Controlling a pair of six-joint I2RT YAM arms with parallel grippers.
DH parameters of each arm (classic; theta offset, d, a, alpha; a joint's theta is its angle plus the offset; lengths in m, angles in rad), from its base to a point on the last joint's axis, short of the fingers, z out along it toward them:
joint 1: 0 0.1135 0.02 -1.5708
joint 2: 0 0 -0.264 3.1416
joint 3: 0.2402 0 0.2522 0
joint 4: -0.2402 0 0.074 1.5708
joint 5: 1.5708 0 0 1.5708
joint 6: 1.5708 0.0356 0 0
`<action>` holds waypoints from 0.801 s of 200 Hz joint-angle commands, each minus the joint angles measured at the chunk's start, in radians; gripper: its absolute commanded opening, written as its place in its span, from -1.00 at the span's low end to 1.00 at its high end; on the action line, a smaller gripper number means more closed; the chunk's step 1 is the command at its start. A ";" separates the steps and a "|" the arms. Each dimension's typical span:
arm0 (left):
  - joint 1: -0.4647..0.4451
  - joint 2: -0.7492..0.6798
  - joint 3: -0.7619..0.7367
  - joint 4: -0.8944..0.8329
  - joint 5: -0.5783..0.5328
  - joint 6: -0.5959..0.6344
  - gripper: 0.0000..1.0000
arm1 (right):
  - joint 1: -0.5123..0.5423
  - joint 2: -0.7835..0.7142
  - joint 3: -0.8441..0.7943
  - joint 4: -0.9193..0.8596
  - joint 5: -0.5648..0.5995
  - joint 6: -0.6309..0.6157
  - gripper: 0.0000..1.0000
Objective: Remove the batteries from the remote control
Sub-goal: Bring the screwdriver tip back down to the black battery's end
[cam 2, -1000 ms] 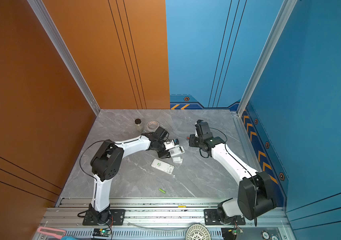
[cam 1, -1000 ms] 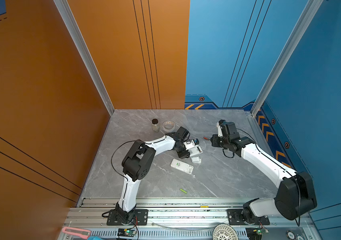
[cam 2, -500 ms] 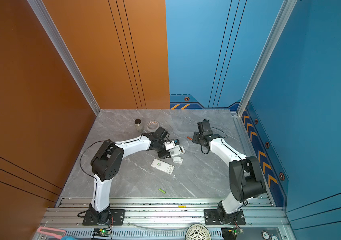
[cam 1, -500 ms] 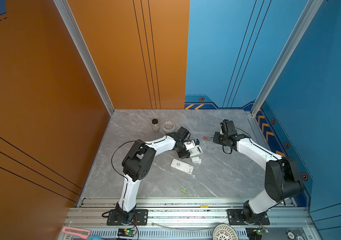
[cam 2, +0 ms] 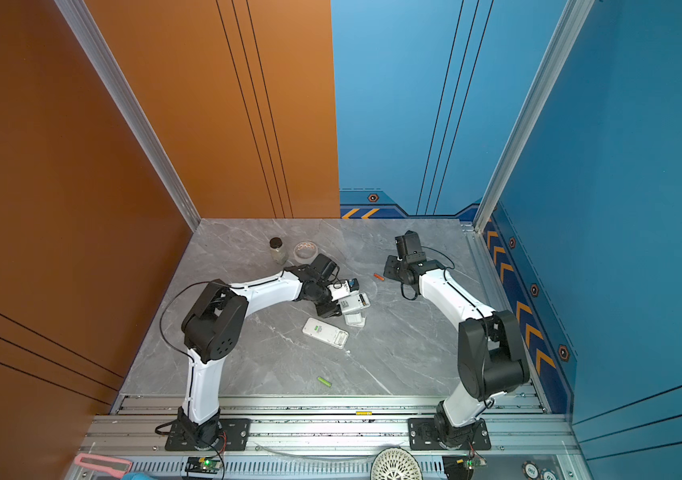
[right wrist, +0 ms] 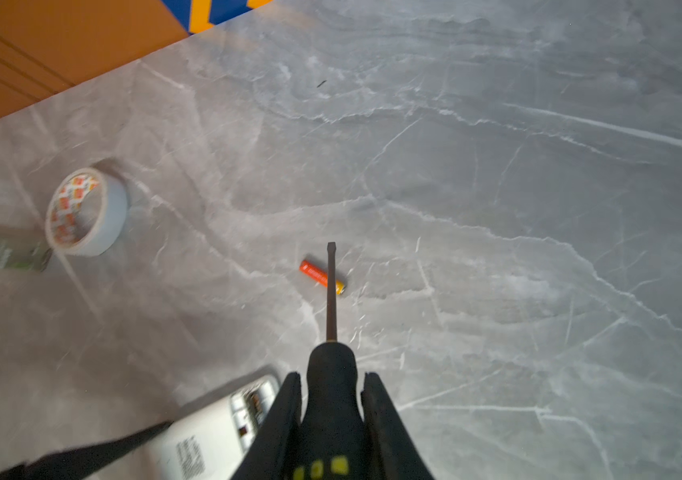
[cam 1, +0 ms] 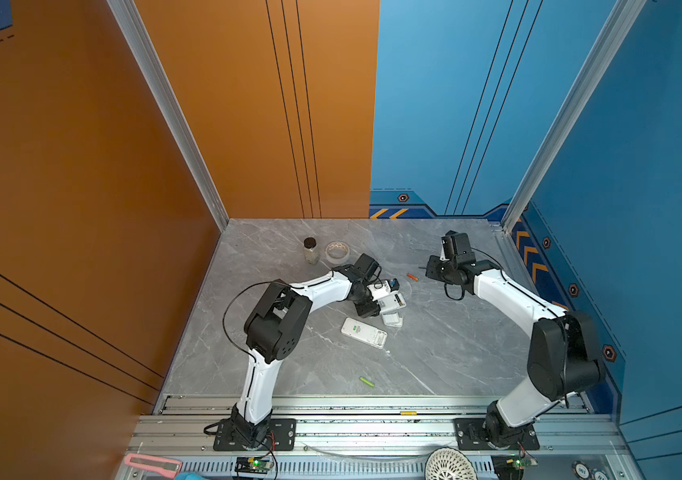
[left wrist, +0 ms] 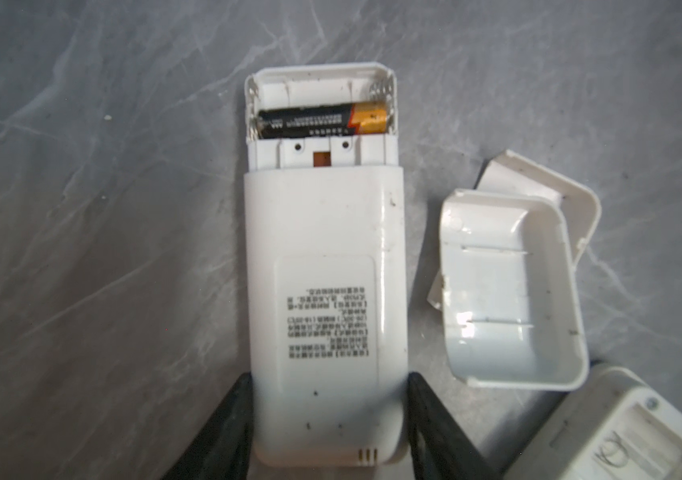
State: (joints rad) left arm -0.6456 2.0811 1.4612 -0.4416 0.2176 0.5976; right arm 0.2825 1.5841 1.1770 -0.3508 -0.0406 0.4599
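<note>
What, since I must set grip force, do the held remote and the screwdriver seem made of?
The remote control: hard white plastic, glossy, judging by highlights and moulded seams. The screwdriver: matte black handle, probably rubbery plastic; thin dark shaft, likely metal.

Grey marbled tabletop [cam 1: 435,332] with jar [cam 1: 310,251], tape roll [cam 1: 338,252], 2 remotes [cam 1: 363,331], battery covers [left wrist: 510,291], green battery [cam 1: 366,382], orange-red battery [cam 1: 412,276]

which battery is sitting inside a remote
The black-and-gold battery, seated in the open compartment of the remote in the left gripper. The orange-red battery and the green battery lie loose on the table.
</note>
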 commanded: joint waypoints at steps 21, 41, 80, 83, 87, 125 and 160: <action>-0.035 0.030 -0.019 -0.068 -0.012 0.034 -1.00 | 0.091 -0.086 -0.003 -0.247 -0.127 -0.093 -1.00; -0.035 0.028 -0.021 -0.068 -0.011 0.036 -1.00 | 0.112 -0.112 -0.019 -0.285 -0.117 -0.119 -1.00; -0.038 0.024 -0.024 -0.068 -0.013 0.040 -1.00 | 0.134 -0.132 0.007 -0.391 -0.138 -0.185 -1.00; -0.038 0.024 -0.023 -0.068 -0.014 0.041 -1.00 | 0.137 -0.135 0.012 -0.400 -0.138 -0.190 -1.00; -0.038 0.023 -0.023 -0.068 -0.016 0.041 -1.00 | 0.139 -0.139 0.016 -0.410 -0.137 -0.196 -1.00; -0.043 0.022 -0.027 -0.065 -0.027 0.042 -1.00 | 0.149 -0.167 0.027 -0.466 -0.136 -0.222 -1.00; -0.043 0.023 -0.025 -0.063 -0.027 0.044 -1.00 | 0.150 -0.143 0.031 -0.439 -0.126 -0.224 -1.00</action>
State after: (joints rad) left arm -0.6579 2.0777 1.4612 -0.4408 0.1883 0.6136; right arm 0.4294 1.4372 1.1751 -0.7708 -0.1650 0.2592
